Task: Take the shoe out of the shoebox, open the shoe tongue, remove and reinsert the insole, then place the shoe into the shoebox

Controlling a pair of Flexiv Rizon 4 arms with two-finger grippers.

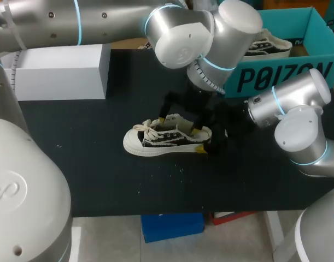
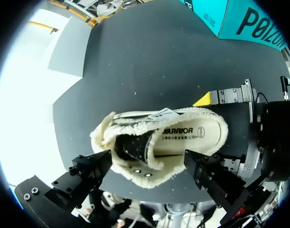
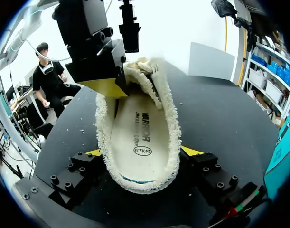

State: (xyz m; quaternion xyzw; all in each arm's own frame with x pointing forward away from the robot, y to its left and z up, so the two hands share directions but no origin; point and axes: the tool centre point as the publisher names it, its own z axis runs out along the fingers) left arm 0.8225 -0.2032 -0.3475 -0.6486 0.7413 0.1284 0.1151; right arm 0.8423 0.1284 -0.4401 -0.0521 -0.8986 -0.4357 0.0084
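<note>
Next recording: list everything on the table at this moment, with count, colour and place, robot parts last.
black-and-white low sneaker with cream fleece lining: one, standing on its sole mid-table, toe toward the robot's left.
cream insole: one, lying inside that sneaker.
teal cardboard shoebox: one, open, at the table's far right.
second matching sneaker: one, black and white, inside the shoebox.
white rectangular box: one, at the table's far left.
black table top: one, under all of these.
left gripper: one, yellow-tipped, over the sneaker's opening.
right gripper: one, yellow-tipped, closed on the sneaker's heel from both sides.
</note>
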